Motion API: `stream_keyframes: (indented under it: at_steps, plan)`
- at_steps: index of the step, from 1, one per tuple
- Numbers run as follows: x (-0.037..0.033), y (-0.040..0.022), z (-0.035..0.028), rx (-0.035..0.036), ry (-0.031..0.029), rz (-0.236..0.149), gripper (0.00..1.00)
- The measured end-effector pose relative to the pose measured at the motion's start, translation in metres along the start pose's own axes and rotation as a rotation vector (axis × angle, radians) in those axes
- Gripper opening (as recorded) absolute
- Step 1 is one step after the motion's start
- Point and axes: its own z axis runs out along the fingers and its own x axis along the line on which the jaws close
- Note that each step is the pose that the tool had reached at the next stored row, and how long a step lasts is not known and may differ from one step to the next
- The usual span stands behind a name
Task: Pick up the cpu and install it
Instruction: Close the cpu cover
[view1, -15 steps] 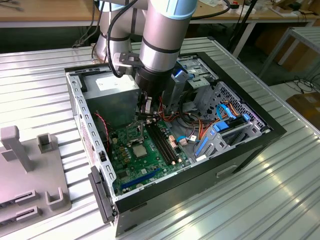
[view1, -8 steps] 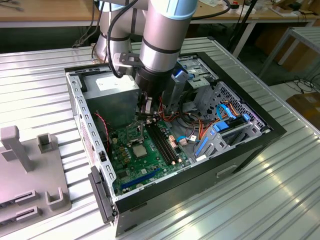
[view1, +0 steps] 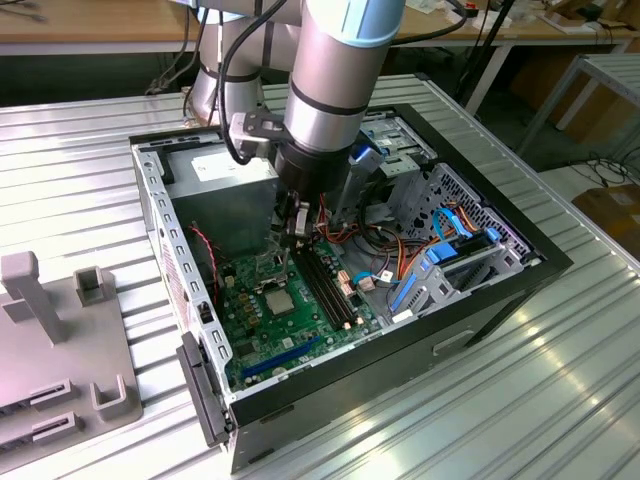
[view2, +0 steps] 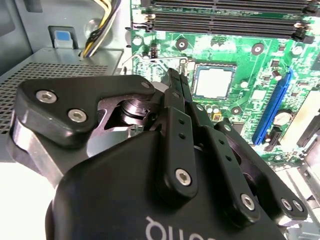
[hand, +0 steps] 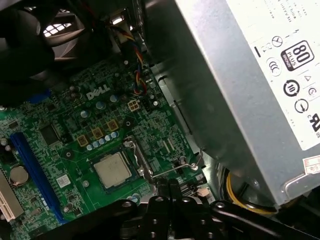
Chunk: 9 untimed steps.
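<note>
The cpu (view1: 279, 300) is a small silver square lying flat in its socket on the green motherboard (view1: 255, 340) inside the open computer case. It also appears in both wrist views (view2: 214, 82) (hand: 112, 170). My gripper (view1: 298, 232) hangs just above the board, beside the socket on the power-supply side. Its black fingers are nearly closed (view2: 176, 75) (hand: 168, 186), with something thin between them. The fingertips sit close to the thin wire socket lever (hand: 175, 170). The cpu lies apart from the fingers, untouched.
A grey power-supply box (view1: 225, 190) (hand: 250, 75) rises right beside the gripper. Long black memory slots (view1: 325, 285) (view2: 225, 20) run past the socket. Coloured cables (view1: 400, 250) and a drive cage fill the case's far side. A grey fixture (view1: 60, 340) stands at the exterior view's left.
</note>
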Motion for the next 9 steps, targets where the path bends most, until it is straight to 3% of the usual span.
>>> stream_keyframes:
  at_steps: [9]
  plan:
    - [0.0130,-0.0067,0.0001,0.0000,-0.0001,0.000,0.15]
